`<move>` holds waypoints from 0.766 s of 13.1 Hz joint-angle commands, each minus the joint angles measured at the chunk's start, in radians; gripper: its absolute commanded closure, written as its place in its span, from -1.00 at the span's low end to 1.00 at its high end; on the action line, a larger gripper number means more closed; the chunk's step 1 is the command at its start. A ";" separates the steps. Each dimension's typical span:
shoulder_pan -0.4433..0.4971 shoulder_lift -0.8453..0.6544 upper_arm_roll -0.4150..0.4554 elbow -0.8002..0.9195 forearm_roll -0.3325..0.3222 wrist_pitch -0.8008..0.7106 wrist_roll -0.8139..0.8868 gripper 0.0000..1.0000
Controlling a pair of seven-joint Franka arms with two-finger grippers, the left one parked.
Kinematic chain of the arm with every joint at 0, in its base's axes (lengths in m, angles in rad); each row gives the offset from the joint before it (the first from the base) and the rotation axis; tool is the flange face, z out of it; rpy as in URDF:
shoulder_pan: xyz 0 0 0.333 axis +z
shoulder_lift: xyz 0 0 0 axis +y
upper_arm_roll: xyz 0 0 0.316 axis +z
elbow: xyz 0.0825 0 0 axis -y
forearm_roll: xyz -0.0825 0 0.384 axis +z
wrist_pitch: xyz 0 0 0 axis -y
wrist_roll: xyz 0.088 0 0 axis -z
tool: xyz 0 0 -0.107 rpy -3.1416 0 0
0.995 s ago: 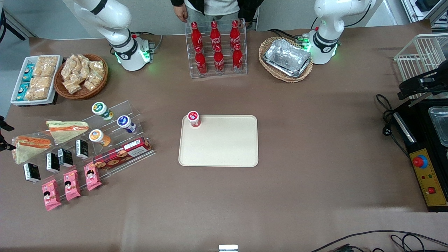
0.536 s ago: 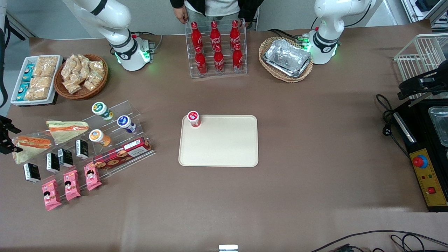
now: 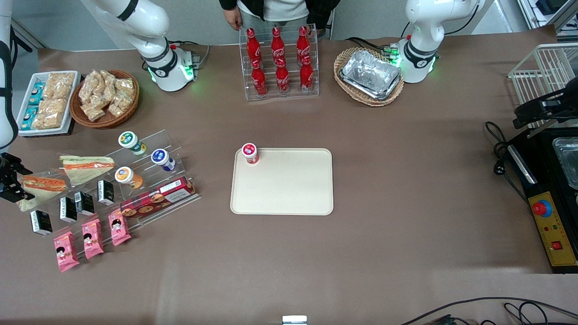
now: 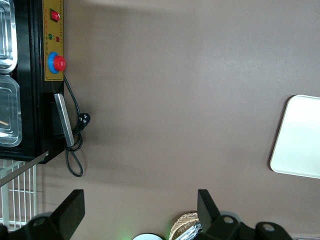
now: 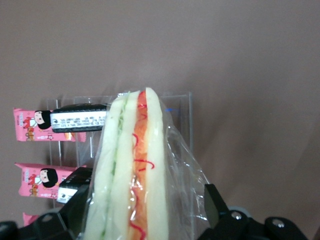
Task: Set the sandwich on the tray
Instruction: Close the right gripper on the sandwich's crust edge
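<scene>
The sandwich [image 3: 45,186], a wrapped wedge with a thick orange-red filling band, lies on the clear acrylic rack [image 3: 108,180] toward the working arm's end of the table. My right gripper [image 3: 12,185] is at the sandwich's wide end. In the right wrist view the gripper [image 5: 145,202] is open, with the sandwich [image 5: 135,170] standing edge-on between its black fingers [image 5: 216,202]. One finger sits a little apart from the bread, against the loose wrap. The beige tray [image 3: 289,198] lies flat at the table's middle, well away from the gripper.
A red-lidded cup [image 3: 249,153] stands on one tray corner. A flatter wrapped wedge [image 3: 86,166], small cups, black cartons [image 3: 68,208], a biscuit box and pink packets [image 3: 92,238] fill the rack around the sandwich. A cola bottle rack [image 3: 279,63] and baskets stand farther from the camera.
My right gripper has come down and now straddles the sandwich's wide end. The sandwich has hardly moved.
</scene>
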 commanded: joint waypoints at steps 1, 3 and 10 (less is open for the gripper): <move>0.003 0.013 0.000 -0.002 0.027 0.051 0.002 -0.58; 0.004 0.013 0.000 -0.003 0.027 0.058 0.002 -0.17; 0.014 0.012 0.005 -0.003 0.027 0.071 0.032 1.00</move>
